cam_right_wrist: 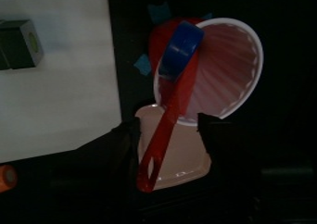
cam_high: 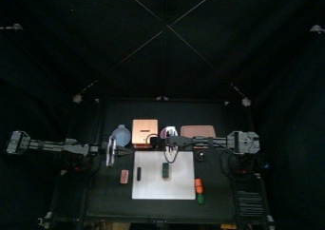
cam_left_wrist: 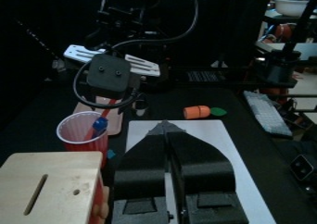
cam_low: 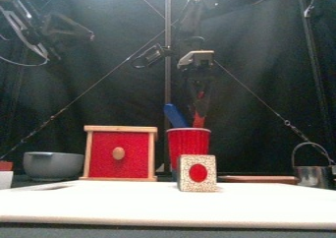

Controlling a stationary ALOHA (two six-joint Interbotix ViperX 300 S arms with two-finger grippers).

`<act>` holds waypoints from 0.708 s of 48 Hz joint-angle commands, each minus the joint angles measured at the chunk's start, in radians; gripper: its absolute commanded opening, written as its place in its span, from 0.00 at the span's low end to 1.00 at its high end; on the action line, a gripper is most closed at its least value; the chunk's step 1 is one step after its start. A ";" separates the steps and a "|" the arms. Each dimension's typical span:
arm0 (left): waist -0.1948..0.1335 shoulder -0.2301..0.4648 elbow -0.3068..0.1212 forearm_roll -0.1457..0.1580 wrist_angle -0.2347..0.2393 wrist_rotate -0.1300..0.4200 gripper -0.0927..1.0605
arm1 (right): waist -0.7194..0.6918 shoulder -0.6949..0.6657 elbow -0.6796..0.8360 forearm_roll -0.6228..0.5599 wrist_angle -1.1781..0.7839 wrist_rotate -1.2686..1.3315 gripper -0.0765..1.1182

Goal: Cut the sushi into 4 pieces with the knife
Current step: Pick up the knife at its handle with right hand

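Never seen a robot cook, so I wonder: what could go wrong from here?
The red knife shares the red cup with a blue knife; lifting one could drag the other out or tip the cup. The sushi roll lies loose on the white board, so it might slide under the blade.

We saw a dark green toy sushi roll [cam_low: 197,172], red-centred end frontward, red plastic toy knife [cam_right_wrist: 158,144] leaning in red cup.

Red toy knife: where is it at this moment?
Front view: the red toy knife stands in the red cup at mid-table, beside the blue knife, right of the wooden box, the right gripper at its top.
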 commanded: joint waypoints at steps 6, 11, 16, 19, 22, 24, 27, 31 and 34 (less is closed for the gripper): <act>0.005 0.003 -0.009 0.000 -0.009 0.000 0.34 | -0.009 -0.017 -0.025 0.003 0.031 -0.005 0.61; 0.008 0.003 -0.009 0.000 -0.009 0.000 0.34 | -0.009 -0.018 -0.026 -0.005 0.032 -0.005 0.53; 0.012 0.003 -0.009 0.000 -0.011 0.000 0.34 | -0.011 -0.017 -0.037 -0.012 0.032 -0.006 0.47; 0.014 0.002 -0.008 0.000 -0.011 0.000 0.34 | -0.011 -0.017 -0.051 -0.012 0.032 -0.006 0.41; 0.015 0.002 -0.008 0.000 -0.011 0.002 0.34 | -0.017 -0.017 -0.063 -0.014 0.034 -0.006 0.36; 0.015 0.002 -0.008 0.000 -0.011 0.002 0.34 | -0.021 -0.017 -0.074 -0.012 0.040 -0.006 0.32; 0.017 0.002 -0.008 0.000 -0.011 0.002 0.34 | -0.032 -0.017 -0.091 -0.011 0.055 -0.008 0.27; 0.017 0.003 -0.006 0.000 -0.011 0.002 0.34 | -0.048 -0.023 -0.123 -0.011 0.087 -0.008 0.21; 0.018 0.003 -0.005 0.000 -0.009 0.002 0.34 | -0.061 -0.037 -0.155 -0.008 0.120 -0.008 0.17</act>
